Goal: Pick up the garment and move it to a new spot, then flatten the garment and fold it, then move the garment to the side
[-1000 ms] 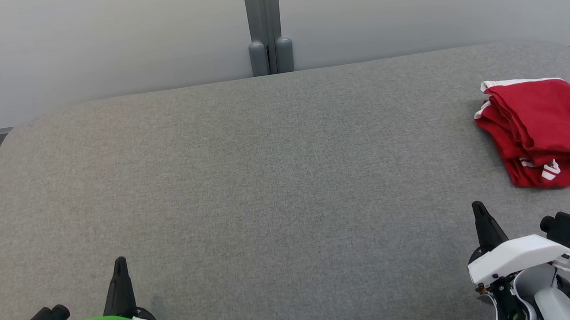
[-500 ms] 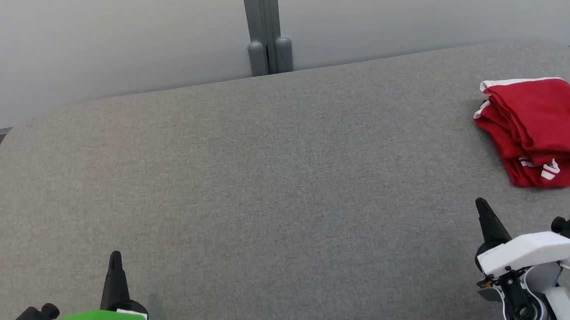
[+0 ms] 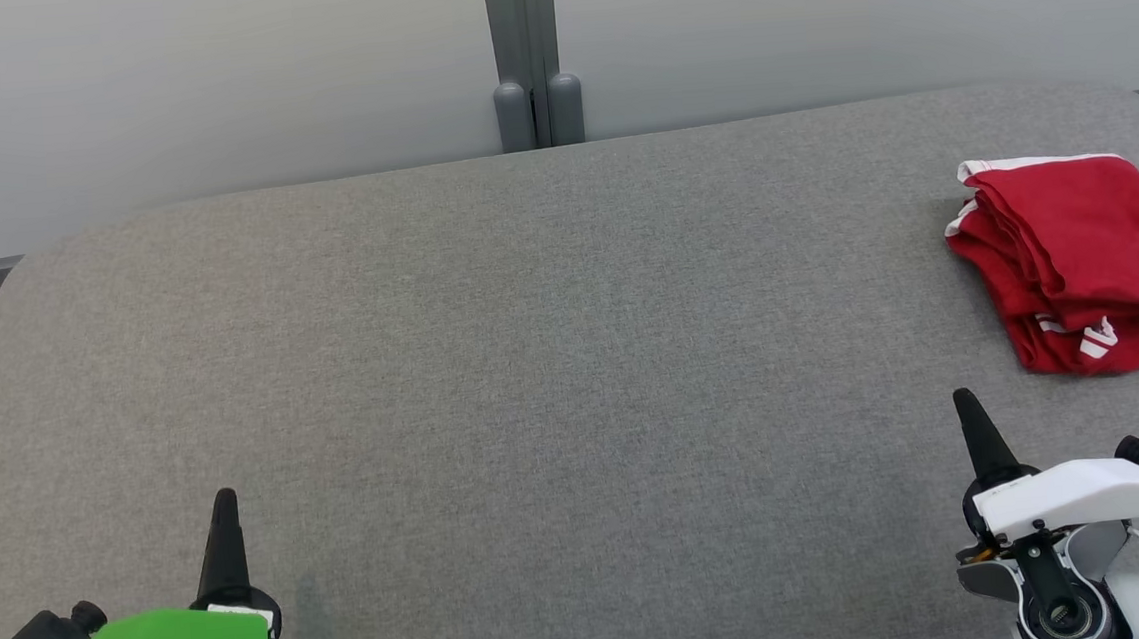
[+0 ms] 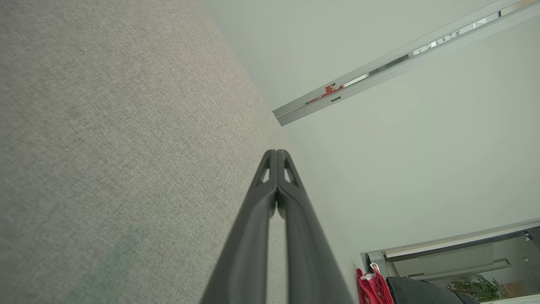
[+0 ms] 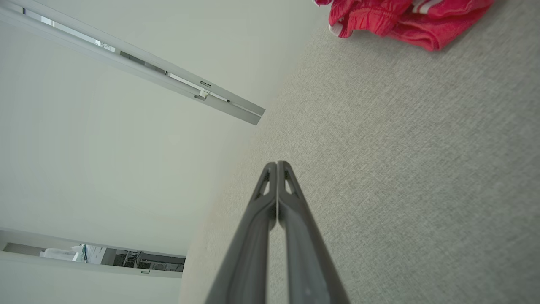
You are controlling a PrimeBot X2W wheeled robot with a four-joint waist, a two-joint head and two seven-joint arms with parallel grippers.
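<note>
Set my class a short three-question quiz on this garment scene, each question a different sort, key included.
1. True or false: the red garment lies on the grey surface, touched by no gripper.
2. The right gripper is: A open; B shut on the garment; C shut, empty.
3. Short answer: is the left gripper nearer to or farther from the garment than the right?
Key: 1 true; 2 C; 3 farther.

The red garment (image 3: 1092,263) with white trim lies folded in stacked layers at the far right of the grey fabric surface (image 3: 532,362), running past the head view's right edge.
</note>
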